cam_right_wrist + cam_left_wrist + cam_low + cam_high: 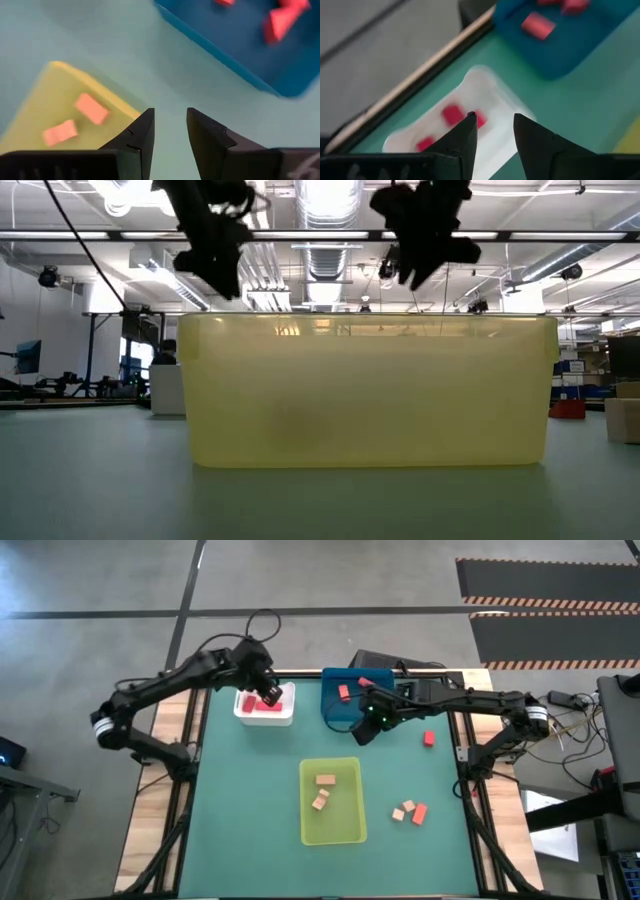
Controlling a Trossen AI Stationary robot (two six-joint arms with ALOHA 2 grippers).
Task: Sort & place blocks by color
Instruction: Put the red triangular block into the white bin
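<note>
Four blocks were loose on the mat: a red one (429,738) just past the blue bin (335,712), and two tan (402,810) plus one coral lower right. The right gripper (372,722), empty with a narrow gap, was nearest. The left gripper (268,693) hung over the white bin (285,712), also empty.

We see deep red blocks (266,704) lying in the white bin (284,718) at upper centre-left of the high view. Just right of it, coral blocks (343,692) lie in the blue bin (330,705). Three tan blocks (323,791) rest in the yellow-green bin (345,830) at centre, one above the other two. Loose on the table (250,810), we find one red block (429,738) at right of centre, and lower right two tan blocks (402,810) beside a coral block (419,812).
</note>
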